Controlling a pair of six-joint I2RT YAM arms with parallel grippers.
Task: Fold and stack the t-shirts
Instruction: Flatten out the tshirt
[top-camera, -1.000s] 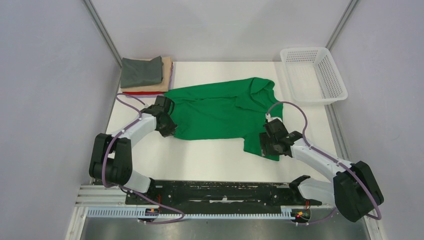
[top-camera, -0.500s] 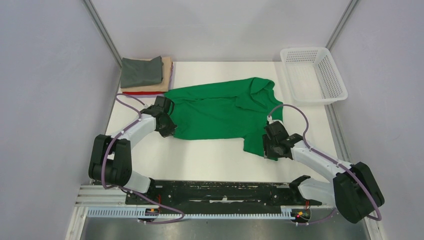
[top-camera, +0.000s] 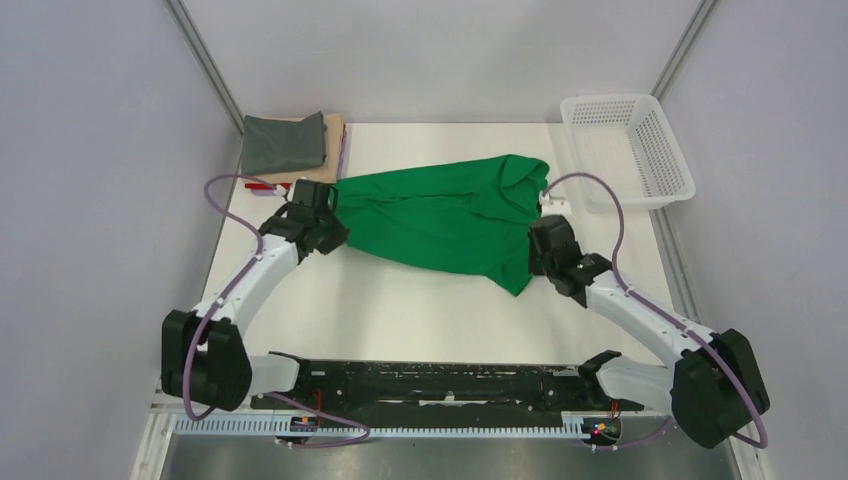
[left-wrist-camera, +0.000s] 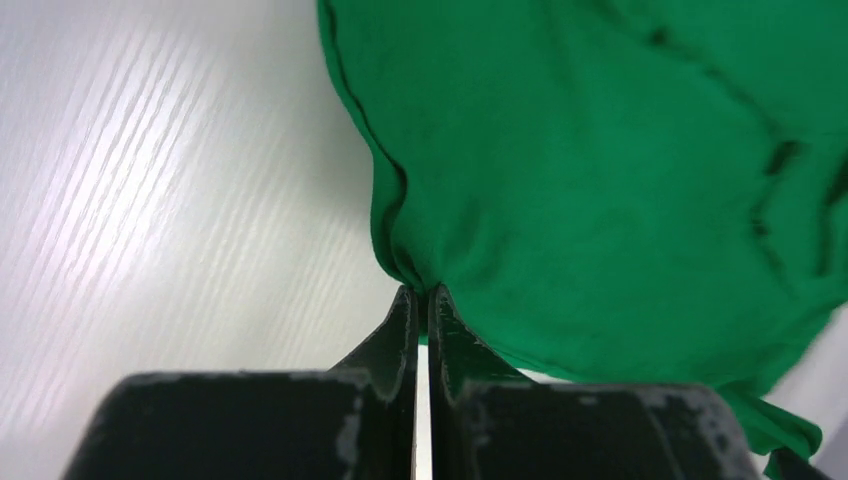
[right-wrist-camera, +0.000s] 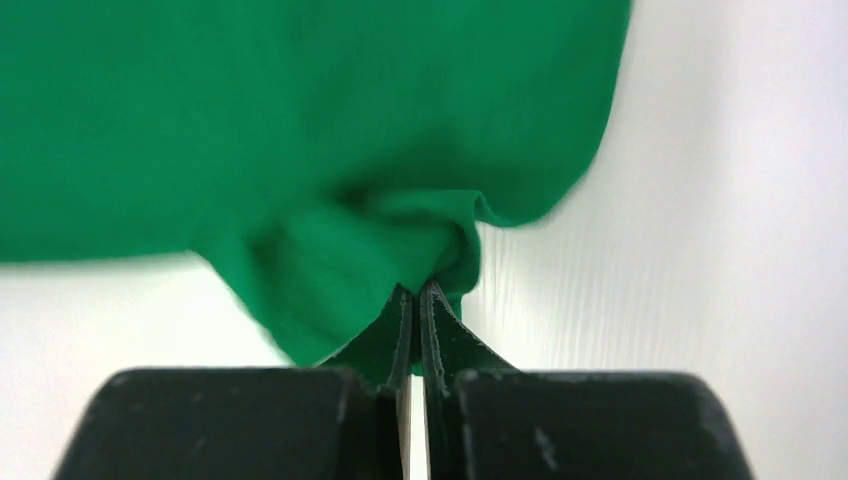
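Note:
The bright green t-shirt (top-camera: 440, 215) is stretched across the middle of the white table (top-camera: 420, 320), lifted at both ends. My left gripper (top-camera: 335, 228) is shut on its left edge, and the cloth bunches at the closed tips (left-wrist-camera: 421, 292). My right gripper (top-camera: 538, 262) is shut on a fold of the shirt's right side; the fabric puckers there (right-wrist-camera: 417, 290). Cloth sags to a point (top-camera: 515, 290) below the right gripper. A folded grey shirt (top-camera: 283, 143) tops a pile with a tan one (top-camera: 335, 135) and a red edge (top-camera: 262, 186) at the back left.
A white plastic mesh basket (top-camera: 628, 148) stands at the back right corner. Grey walls with metal posts close in both sides. The arms' black base rail (top-camera: 440, 380) runs along the near edge. Purple cables loop off both arms.
The right gripper has shut on the shirt's lower right part and drawn it up and back. The left gripper, still holding its edge, moved up. The shirt now hangs stretched between them.

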